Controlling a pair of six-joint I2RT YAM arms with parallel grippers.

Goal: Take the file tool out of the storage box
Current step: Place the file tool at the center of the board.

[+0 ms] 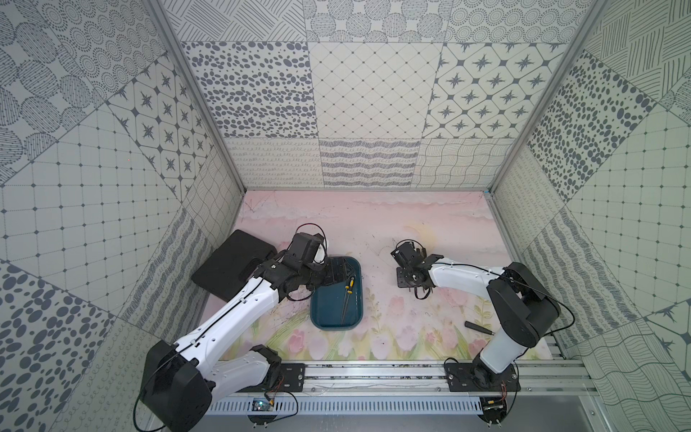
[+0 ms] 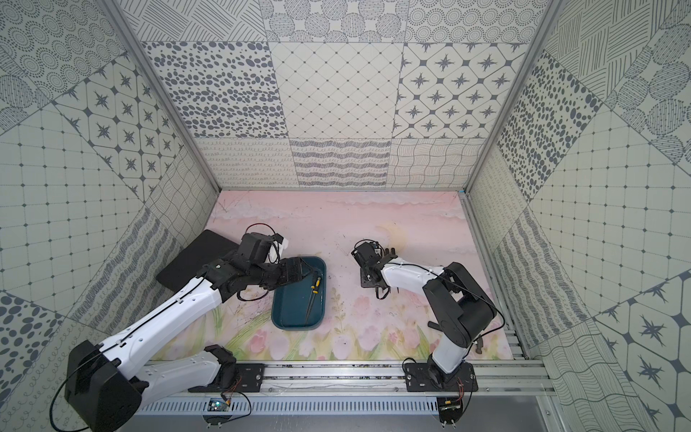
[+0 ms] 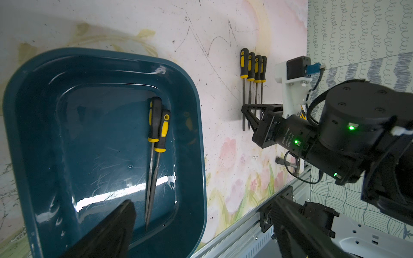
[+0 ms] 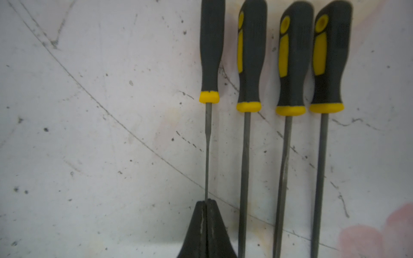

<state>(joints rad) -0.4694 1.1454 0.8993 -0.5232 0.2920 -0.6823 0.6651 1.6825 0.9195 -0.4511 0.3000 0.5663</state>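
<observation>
The dark teal storage box (image 1: 329,318) (image 2: 289,314) (image 3: 89,134) sits left of the table's middle. Two file tools with black-and-yellow handles (image 3: 156,125) (image 1: 349,295) lie side by side inside it, handles toward the far end. My left gripper (image 3: 203,202) (image 1: 338,275) hangs open over the box's far end, holding nothing. My right gripper (image 4: 206,203) (image 3: 245,109) is shut on the thin shaft of a file (image 4: 211,55) that lies on the table outside the box. Three more files (image 4: 290,55) lie in a row beside it.
A flat black board (image 1: 228,265) lies at the far left, partly under the left arm. A small dark tool (image 1: 478,327) rests on the table near the right arm's base. The metal rail (image 1: 374,374) runs along the front edge, and patterned walls close in three sides.
</observation>
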